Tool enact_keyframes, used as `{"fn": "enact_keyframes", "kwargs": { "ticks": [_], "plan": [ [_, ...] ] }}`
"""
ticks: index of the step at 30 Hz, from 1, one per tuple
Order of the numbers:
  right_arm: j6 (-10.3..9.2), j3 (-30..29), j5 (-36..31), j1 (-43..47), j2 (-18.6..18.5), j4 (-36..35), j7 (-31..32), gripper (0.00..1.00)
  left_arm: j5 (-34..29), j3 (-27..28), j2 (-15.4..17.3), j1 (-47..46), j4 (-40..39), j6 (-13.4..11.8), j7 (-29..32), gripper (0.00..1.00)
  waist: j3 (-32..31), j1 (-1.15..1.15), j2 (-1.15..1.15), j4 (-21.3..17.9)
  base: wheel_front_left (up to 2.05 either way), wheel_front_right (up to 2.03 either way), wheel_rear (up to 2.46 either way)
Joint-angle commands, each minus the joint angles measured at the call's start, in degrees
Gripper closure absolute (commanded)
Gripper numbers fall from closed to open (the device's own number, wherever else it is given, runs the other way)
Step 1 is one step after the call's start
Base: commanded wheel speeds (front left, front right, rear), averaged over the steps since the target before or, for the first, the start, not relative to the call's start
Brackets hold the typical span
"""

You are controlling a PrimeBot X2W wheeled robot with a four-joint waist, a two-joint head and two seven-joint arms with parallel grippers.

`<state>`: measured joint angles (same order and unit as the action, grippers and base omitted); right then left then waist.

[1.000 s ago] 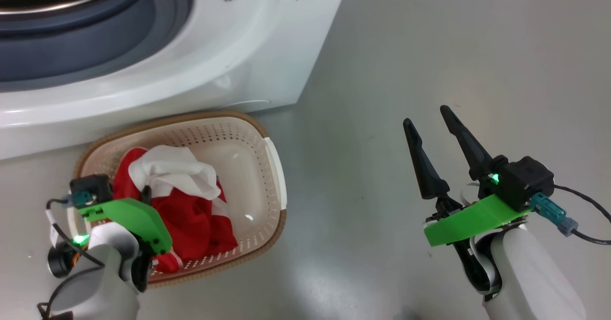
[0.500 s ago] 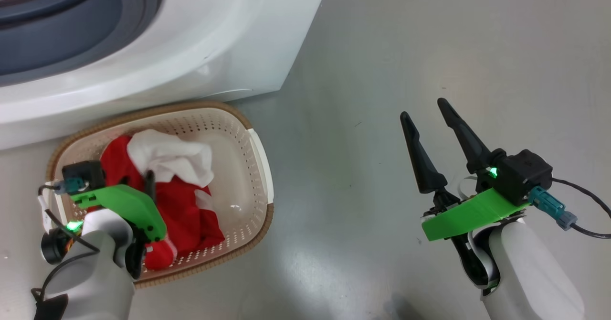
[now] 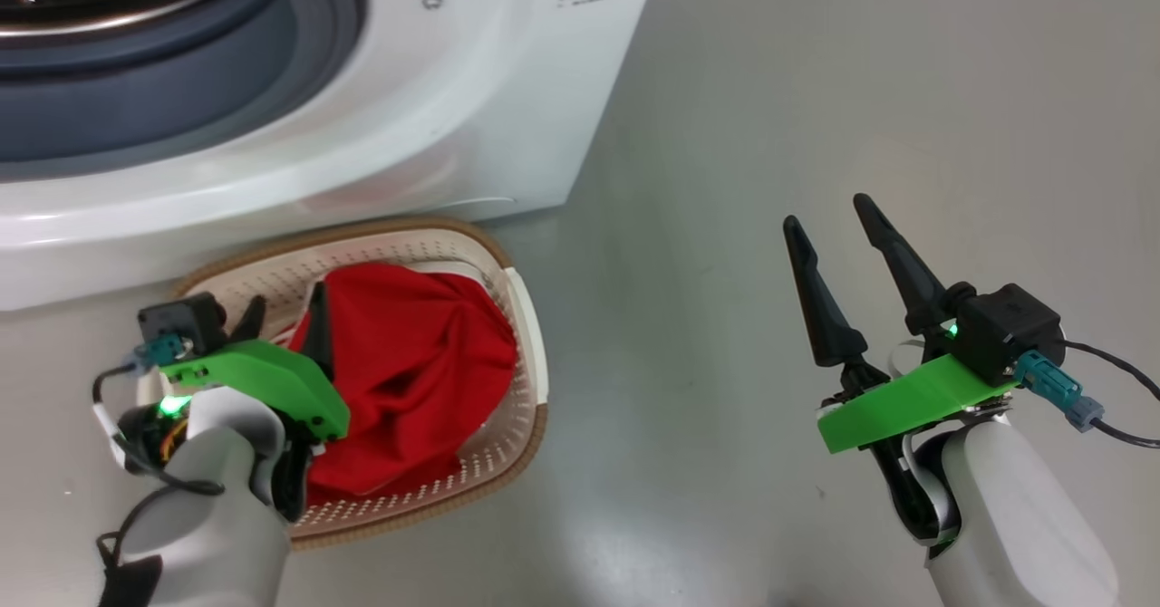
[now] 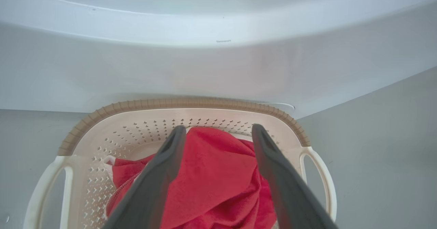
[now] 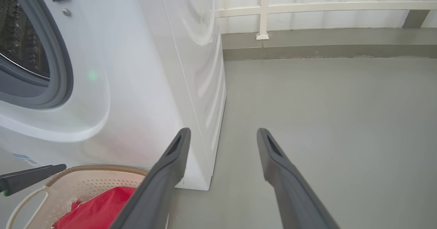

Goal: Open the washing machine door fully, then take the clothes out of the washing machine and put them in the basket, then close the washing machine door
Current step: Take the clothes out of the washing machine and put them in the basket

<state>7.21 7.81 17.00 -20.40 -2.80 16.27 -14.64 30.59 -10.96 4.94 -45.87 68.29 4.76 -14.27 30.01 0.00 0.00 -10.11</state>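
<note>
Since the earlier frames, the left hand (image 3: pixel 285 303) has spread its fingers and let go, and the clothes (image 3: pixel 417 371) have settled into a broader red mound with the white panel no longer on top. Washing machine (image 3: pixel 408 136): stands on the floor (image 3: pixel 816 91) with its grey rubber ring (image 3: pixel 181 109) exposed, so the opening is uncovered; whether any garment remains in the drum cannot be told. Basket (image 3: pixel 530 335): sits on the floor just in front of the machine's lower panel. Clothes: lie inside the basket, heaped toward the right-hand end and rising about level with the rim. Handling judgement: soft, light and limp, no fragility, likely to drape and trail; if regrasped, pinch a raised fold near the top of the heap, since an edge would probably unroll. Left hand: open, poised over the heap, fingers either side of the red cloth in the wrist view and gripping nothing. Right hand (image 3: pixel 826 213): open and empty, held above bare floor, well apart from the basket.
</note>
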Motion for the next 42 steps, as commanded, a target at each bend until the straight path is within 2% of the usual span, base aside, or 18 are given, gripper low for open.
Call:
{"fn": "enact_keyframes", "kwargs": {
  "ticks": [1,7,15,20,29,38,42],
  "plan": [
    [0.28,0.6,-0.8,0.5,-0.1,-0.9,-0.4,0.0,0.2,1.5,1.5,2.4,-2.1,0.6,-0.7,0.0,-1.9,0.0,0.0,1.9,0.0,0.0,0.0],
    [0.28,-0.9,-2.2,0.7,-0.1,-0.1,-0.4,0.0,-2.6,3.9,1.1,8.4,-15.7,0.6,-0.7,0.0,-5.1,0.0,0.0,4.3,0.0,0.0,0.0],
    [0.28,-1.6,-3.4,1.7,-0.1,1.1,-0.4,0.0,-7.9,8.8,-0.4,18.7,-34.3,-2.0,-0.7,0.0,-10.6,0.0,0.0,6.7,0.0,0.0,0.0],
    [0.28,-2.5,-4.3,2.7,-0.1,0.7,-0.4,0.0,-8.6,10.2,-1.4,23.8,-42.2,-1.3,-0.7,0.0,-13.9,0.0,0.0,7.9,0.0,0.0,0.0],
    [0.28,-4.3,-5.3,5.0,-0.1,-0.8,-0.4,0.0,-10.7,11.3,-1.9,29.1,-51.4,-2.6,-0.7,0.0,-18.7,0.0,0.0,9.1,0.0,0.0,0.0],
    [0.28,-5.8,-5.9,8.3,-0.1,-4.0,-0.4,0.0,-12.8,12.0,-2.0,34.5,-59.0,-4.8,-0.7,0.0,-23.3,0.0,0.0,8.9,0.0,0.0,0.0],
    [0.28,-6.6,-5.9,10.3,-0.1,-5.1,-0.4,0.0,-12.6,11.9,-2.0,37.1,-60.8,-4.9,-0.7,0.0,-25.3,0.0,0.0,8.6,0.0,0.0,0.0]
  ]
}}
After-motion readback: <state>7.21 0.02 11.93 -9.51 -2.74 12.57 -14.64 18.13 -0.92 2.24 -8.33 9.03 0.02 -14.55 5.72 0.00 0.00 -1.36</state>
